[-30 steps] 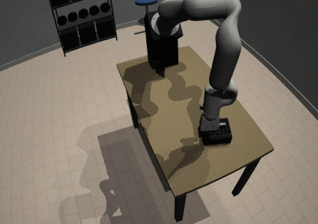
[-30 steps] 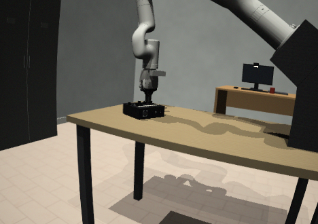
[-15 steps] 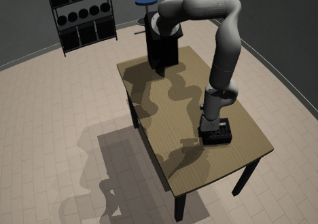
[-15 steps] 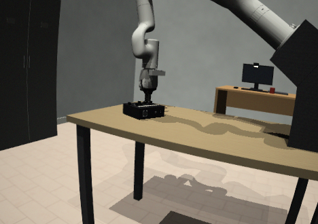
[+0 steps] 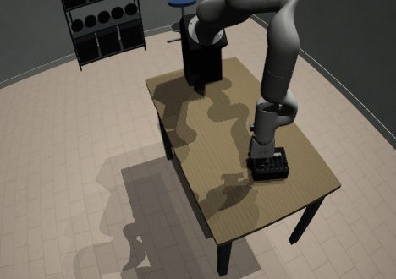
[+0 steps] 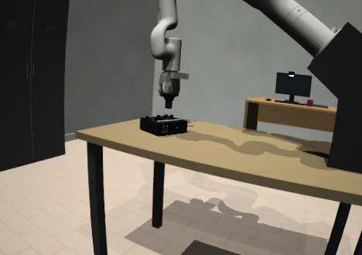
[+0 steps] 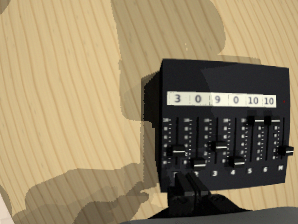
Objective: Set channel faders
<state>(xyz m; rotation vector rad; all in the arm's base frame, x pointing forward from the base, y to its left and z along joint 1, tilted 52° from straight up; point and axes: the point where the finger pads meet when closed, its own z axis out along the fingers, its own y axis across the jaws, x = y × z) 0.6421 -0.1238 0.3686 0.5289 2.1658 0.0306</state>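
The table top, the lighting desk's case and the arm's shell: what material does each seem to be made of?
The table top looks like wood, matte, with fine parallel grain lines and a tan colour. The lighting desk has a flat black case without shine, perhaps painted metal or plastic; the look leaves it open. The arm has a smooth pale grey shell with soft highlights, likely painted metal or moulded plastic.
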